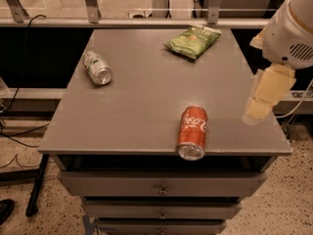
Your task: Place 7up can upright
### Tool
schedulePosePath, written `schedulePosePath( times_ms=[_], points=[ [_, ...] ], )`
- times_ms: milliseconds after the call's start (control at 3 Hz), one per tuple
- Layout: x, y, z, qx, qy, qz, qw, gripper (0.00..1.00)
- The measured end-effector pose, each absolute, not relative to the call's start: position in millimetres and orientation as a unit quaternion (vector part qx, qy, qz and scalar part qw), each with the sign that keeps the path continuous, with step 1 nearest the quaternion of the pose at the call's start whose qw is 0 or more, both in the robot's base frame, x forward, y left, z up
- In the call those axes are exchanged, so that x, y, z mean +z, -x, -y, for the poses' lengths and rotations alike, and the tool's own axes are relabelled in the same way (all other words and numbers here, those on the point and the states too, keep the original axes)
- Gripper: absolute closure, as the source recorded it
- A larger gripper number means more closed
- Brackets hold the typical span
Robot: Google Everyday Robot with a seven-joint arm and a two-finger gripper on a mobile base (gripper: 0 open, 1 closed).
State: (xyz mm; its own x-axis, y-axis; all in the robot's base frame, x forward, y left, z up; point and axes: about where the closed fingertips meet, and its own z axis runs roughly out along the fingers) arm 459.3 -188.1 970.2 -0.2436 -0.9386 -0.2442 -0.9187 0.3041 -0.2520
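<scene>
The 7up can (97, 68) lies on its side on the grey table (146, 102), near the left edge, with its shiny top facing the front right. My gripper (264, 98) hangs over the table's right edge, far to the right of the can. It holds nothing that I can see.
A red Coca-Cola can (191, 132) lies on its side at the table's front edge. A green chip bag (192, 41) lies at the back right. Drawers sit below the tabletop. A railing runs behind the table, and cables lie on the floor at the left.
</scene>
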Motion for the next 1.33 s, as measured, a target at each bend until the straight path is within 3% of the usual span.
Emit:
schedulePosePath(
  times_ms=[1000, 1333],
  points=[
    [971, -553, 10, 0.043, 0.567, -0.791, 0.225, 0.00],
    [971, -553, 9, 0.043, 0.567, -0.791, 0.225, 0.00]
  ],
)
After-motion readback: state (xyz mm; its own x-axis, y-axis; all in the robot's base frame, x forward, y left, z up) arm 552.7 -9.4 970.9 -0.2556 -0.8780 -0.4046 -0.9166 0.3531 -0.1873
